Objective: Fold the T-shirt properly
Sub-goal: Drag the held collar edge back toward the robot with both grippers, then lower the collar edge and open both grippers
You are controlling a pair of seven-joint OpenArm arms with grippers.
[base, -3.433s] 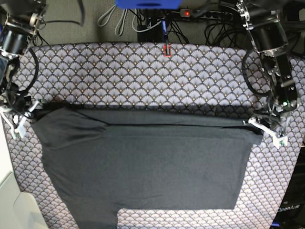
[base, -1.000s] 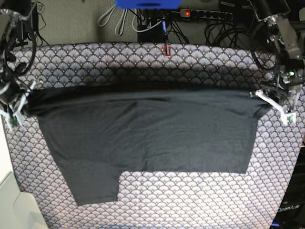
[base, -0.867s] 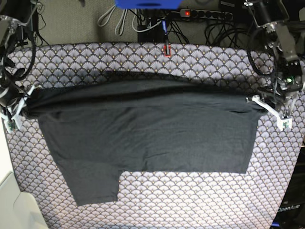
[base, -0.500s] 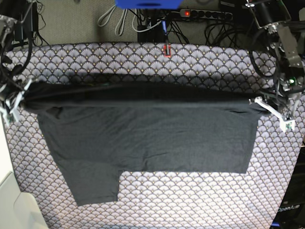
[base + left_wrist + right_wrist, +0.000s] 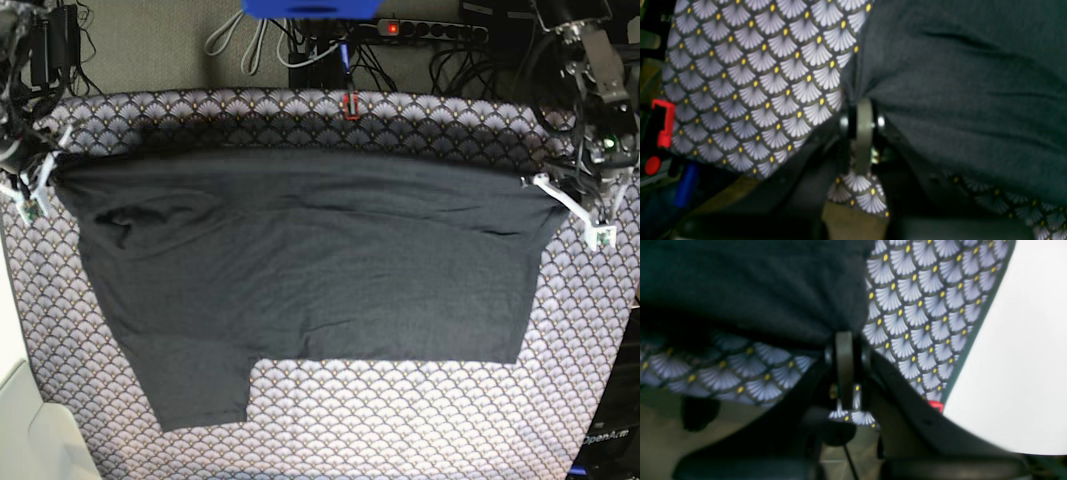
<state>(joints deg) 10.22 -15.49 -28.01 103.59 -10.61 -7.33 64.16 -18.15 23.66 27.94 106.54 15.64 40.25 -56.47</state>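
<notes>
Scalloped tablecloth (image 5: 400,420) under you carries the T-shirt (image 5: 320,270); your left gripper (image 5: 548,186) and right gripper (image 5: 42,170) clench its far corners, cloth stretched between them.

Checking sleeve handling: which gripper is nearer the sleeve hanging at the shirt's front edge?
Right. The right gripper pinches the T-shirt corner on the same side as the sleeve; the left gripper pinches the opposite corner.

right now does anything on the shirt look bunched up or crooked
Yes. On the T-shirt, near the corner pinched by the right tool, a small rumpled fold sits raised. One sleeve sticks out at the near edge. The left tool pinches the opposite corner.
</notes>
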